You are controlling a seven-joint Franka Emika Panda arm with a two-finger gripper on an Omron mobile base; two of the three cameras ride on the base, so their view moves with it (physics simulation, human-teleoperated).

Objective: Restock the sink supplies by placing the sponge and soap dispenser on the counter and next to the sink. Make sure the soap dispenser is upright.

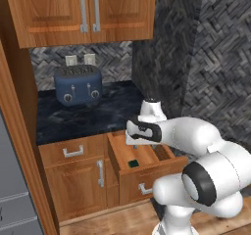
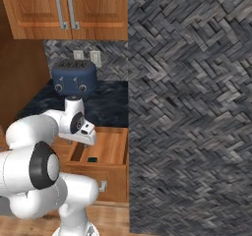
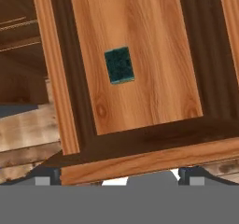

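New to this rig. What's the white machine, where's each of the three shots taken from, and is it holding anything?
It is a white robot arm on a drivable base in a rendered kitchen. Two pictures come from cameras on the base, behind the arm to its left and right. The third looks down from the hand itself. The gripper hangs open over an open drawer, holding nothing. Inside the drawer lies the sponge, a small dark green pad on the wooden bottom. Behind, a blue toaster stands on the dark marbled counter.
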